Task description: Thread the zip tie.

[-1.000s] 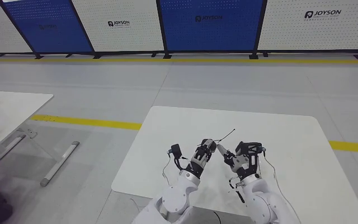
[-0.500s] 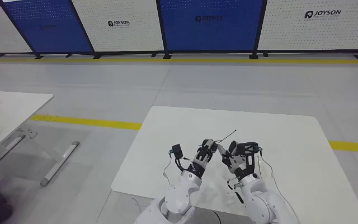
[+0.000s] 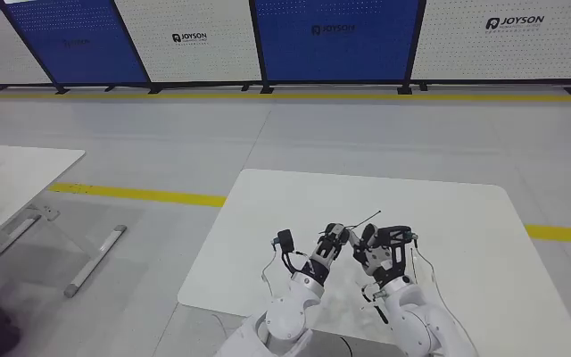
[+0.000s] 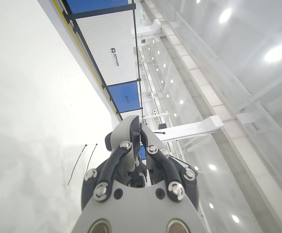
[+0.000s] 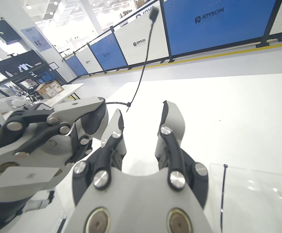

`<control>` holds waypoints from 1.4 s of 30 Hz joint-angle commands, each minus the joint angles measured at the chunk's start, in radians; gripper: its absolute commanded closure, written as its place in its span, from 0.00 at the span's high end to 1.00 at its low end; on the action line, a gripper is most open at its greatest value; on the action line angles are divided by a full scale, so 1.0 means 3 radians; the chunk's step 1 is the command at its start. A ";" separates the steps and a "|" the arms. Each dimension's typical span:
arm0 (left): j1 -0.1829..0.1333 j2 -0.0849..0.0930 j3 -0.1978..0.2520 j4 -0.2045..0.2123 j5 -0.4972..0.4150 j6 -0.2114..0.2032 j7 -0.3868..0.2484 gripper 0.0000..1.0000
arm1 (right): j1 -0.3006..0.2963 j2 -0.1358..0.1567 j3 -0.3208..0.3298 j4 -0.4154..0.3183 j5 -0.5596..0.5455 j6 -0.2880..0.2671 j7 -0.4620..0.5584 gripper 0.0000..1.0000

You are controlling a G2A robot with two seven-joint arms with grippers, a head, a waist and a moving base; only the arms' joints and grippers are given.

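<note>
left claw (image 4: pixel 140 129) grips the zip tie (image 5: pixel 143 72); two loose ties (image 4: pixel 76 164) on table (image 4: pixel 33 99).

Three cameras, one bench (image 3: pixel 464 223)
Top view looked steeply down from above the arms; wrist views sat close behind their jaws — all three shared the bench.

Looks like an industrial robot test hall or showroom floor, not a home. Far ahead of the right tool (image 5: pixel 142 108), a row of blue and white perforated partition panels (image 3: pixel 337 40) on black feet, plus a yellow floor line (image 3: pixel 134 193) across smooth grey floor (image 3: pixel 178 134). High above the left tool (image 4: pixel 140 123), white ceiling beams (image 4: pixel 211 124) and round lights (image 4: pixel 224 15). Off to the right tool's side, cardboard boxes (image 5: pixel 49 88) on another white desk (image 5: pixel 68 90).
</note>
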 commanded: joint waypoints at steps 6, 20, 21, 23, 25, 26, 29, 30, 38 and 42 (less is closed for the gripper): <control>-0.0008 -0.0004 0.0004 0.0012 0.0036 0.0015 -0.0018 0.00 | 0.0013 -0.0004 -0.0006 0.0010 0.0031 0.0009 -0.0016 0.27; 0.0003 -0.0011 0.0009 0.0015 0.0077 0.0009 -0.0035 0.00 | 0.0026 -0.0008 -0.0019 0.0035 0.0043 0.0005 -0.0040 0.00; 0.0003 -0.0012 0.0010 0.0016 0.0081 0.0008 -0.0032 0.00 | 0.0025 -0.0008 -0.0020 0.0038 0.0038 0.0000 -0.0040 0.00; 0.0005 -0.0014 0.0011 0.0017 0.0084 0.0007 -0.0027 0.00 | 0.0024 -0.0007 -0.0021 0.0040 0.0030 -0.0005 -0.0041 0.00; 0.0006 -0.0016 0.0015 0.0020 0.0080 0.0005 -0.0021 0.00 | 0.0018 -0.0006 -0.0021 0.0044 0.0023 -0.0011 -0.0044 0.00; 0.0006 -0.0017 0.0016 0.0020 0.0079 0.0004 -0.0020 0.00 | 0.0016 -0.0005 -0.0020 0.0046 0.0019 -0.0014 -0.0043 0.00; 0.0010 -0.0021 0.0017 0.0004 0.0074 -0.0020 -0.0005 0.00 | 0.0016 -0.0002 -0.0022 0.0061 0.0002 -0.0029 -0.0021 0.00; 0.0011 -0.0022 0.0016 0.0001 0.0076 -0.0023 -0.0002 0.00 | 0.0016 -0.0002 -0.0022 0.0064 0.0000 -0.0032 -0.0017 0.00; 0.0014 -0.0030 0.0010 0.0013 0.0074 -0.0024 0.0033 0.00 | 0.0006 0.0003 -0.0016 0.0063 0.0022 -0.0073 0.0005 0.19; 0.0013 -0.0033 0.0011 0.0017 0.0077 -0.0022 0.0036 0.00 | -0.0007 0.0006 -0.0010 0.0049 0.0018 -0.0087 -0.0006 0.20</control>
